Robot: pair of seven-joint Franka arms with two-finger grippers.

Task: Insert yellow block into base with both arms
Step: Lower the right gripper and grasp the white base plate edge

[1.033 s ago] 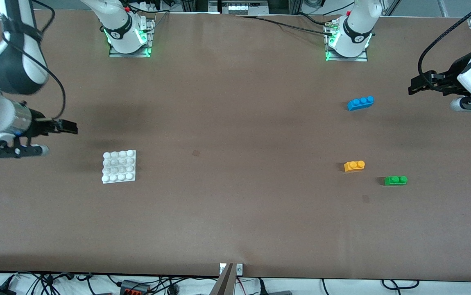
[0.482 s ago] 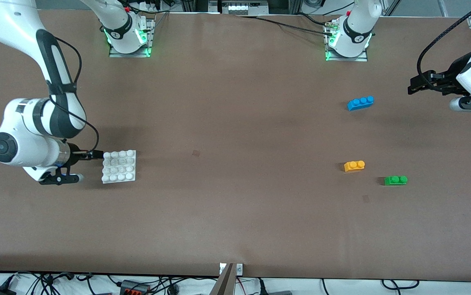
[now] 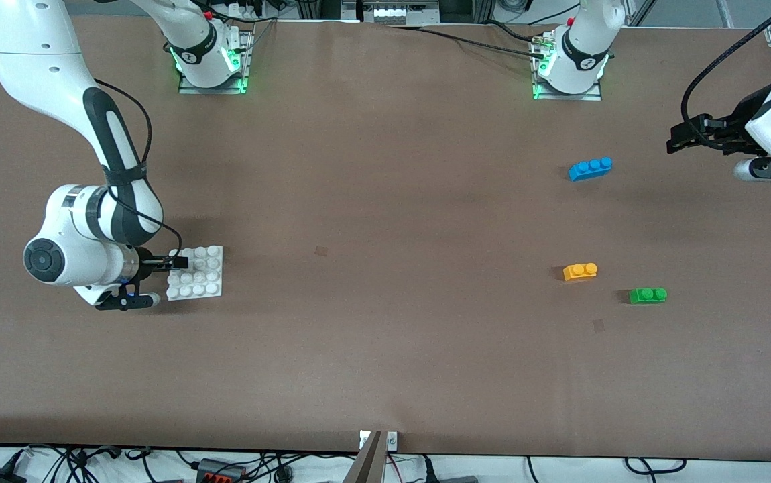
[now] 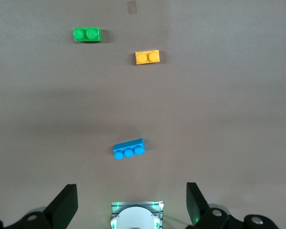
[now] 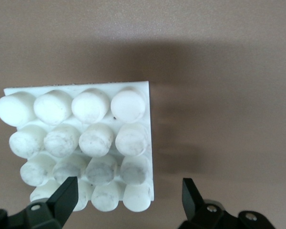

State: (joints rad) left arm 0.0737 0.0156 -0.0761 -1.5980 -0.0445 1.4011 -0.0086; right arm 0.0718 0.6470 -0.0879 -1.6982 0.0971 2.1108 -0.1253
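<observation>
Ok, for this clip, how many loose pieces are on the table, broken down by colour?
Yellow block: 1
Green brick: 1
Blue brick: 1
White base: 1
Total: 4

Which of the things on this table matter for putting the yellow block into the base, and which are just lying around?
Part of the job:
- yellow block
- white studded base
- right claw, over the base's edge, fingers apart
- left claw, open, waiting over the table at the left arm's end

Just lying about:
- green two-stud brick
- blue three-stud brick
</observation>
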